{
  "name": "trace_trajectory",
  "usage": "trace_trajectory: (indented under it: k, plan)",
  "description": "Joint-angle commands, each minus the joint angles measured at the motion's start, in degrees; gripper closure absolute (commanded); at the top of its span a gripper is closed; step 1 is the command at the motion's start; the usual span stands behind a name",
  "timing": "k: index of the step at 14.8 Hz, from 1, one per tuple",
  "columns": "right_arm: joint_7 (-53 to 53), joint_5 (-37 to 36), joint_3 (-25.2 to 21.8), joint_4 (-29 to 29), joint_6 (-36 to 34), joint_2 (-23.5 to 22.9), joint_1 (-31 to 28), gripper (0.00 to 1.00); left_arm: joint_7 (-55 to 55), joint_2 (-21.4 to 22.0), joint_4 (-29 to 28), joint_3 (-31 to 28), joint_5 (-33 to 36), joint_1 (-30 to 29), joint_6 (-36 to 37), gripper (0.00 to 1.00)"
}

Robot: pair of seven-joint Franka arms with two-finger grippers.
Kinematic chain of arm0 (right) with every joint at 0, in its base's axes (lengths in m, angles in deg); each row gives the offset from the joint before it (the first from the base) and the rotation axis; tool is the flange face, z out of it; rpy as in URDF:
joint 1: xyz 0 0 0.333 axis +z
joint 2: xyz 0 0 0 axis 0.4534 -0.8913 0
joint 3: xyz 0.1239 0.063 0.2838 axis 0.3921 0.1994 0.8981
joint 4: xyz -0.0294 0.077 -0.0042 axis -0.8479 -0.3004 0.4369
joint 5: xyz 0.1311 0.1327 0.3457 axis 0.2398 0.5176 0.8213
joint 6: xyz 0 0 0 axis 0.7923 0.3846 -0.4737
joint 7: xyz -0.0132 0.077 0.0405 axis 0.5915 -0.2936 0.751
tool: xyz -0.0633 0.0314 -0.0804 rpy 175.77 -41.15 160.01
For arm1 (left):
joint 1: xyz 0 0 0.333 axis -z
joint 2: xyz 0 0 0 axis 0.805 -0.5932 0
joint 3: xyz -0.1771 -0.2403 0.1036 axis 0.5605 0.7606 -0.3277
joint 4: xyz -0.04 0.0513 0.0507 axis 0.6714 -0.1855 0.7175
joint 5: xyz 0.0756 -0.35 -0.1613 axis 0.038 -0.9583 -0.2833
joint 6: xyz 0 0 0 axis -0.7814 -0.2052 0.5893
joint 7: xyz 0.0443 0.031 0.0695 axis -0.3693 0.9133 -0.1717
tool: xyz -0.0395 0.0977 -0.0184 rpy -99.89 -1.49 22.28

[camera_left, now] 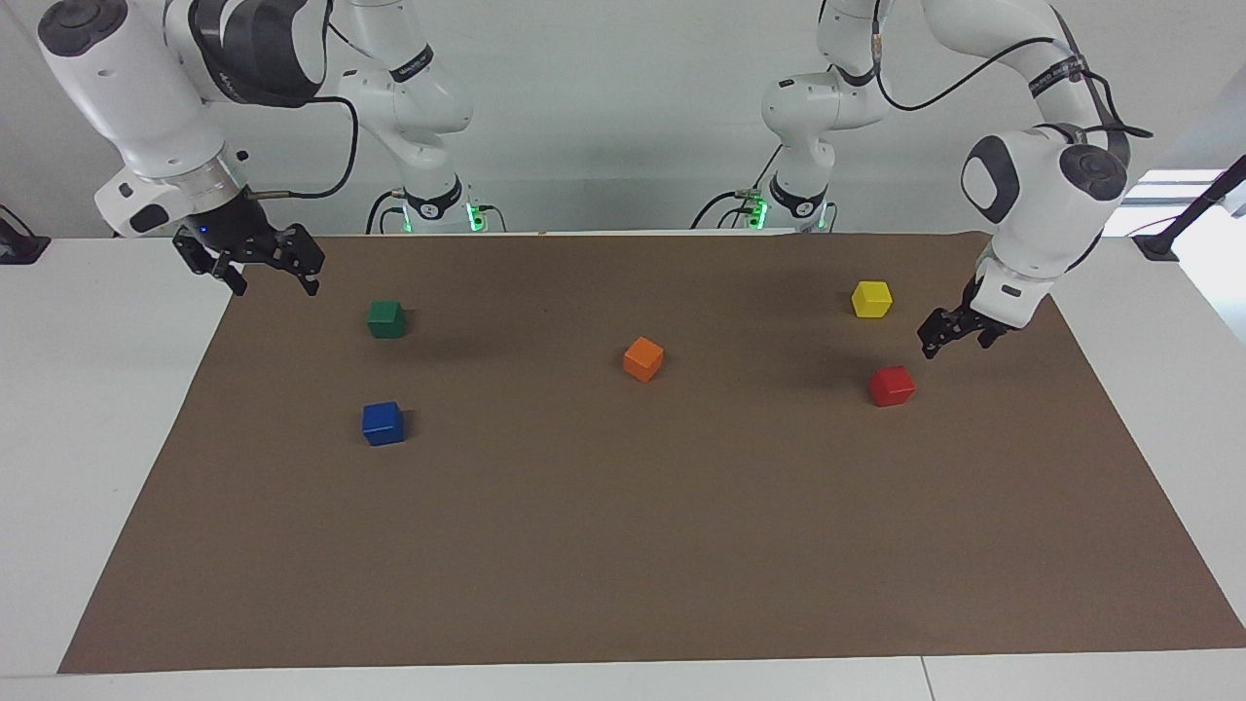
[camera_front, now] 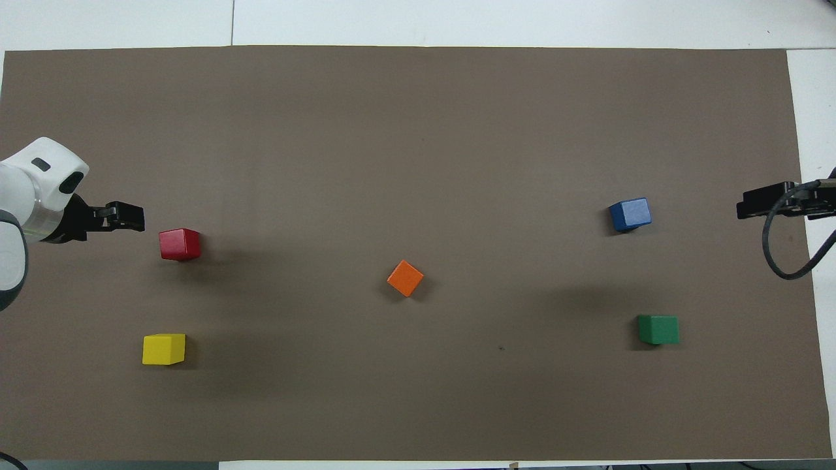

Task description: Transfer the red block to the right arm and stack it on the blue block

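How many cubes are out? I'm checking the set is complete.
5: red and yellow at the left arm's end, orange mid-mat, blue and green at the right arm's end. None seems hidden.

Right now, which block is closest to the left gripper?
The red block, just beside the left gripper; the yellow block sits a little farther off.

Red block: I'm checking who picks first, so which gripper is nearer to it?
Left. The left gripper is beside the red block; the right gripper waits at the other end.
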Motion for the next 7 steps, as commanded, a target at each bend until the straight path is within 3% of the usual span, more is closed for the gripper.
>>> trace_trajectory:
  k: [1, 5, 7]
  plan:
    - [-1.25, 0.03, 0.22, 1.76, 1.05, 0.14, -0.09, 0.00, -4.01, -2.14, -1.31, -0.06, 0.61, 2.31, -4.30, 0.00]
    - [0.06, 0.03, 0.22, -0.52, 2.37, -5.30, -0.18, 0.00, -4.01, -2.49, -4.74, -0.06, 0.61, 2.41, -9.40, 0.00]
    - [3.39, 5.08, 0.22, -1.67, 4.20, -7.68, -0.53, 0.00, -4.10, -3.28, -4.74, 0.02, 0.52, 2.50, -9.76, 0.00]
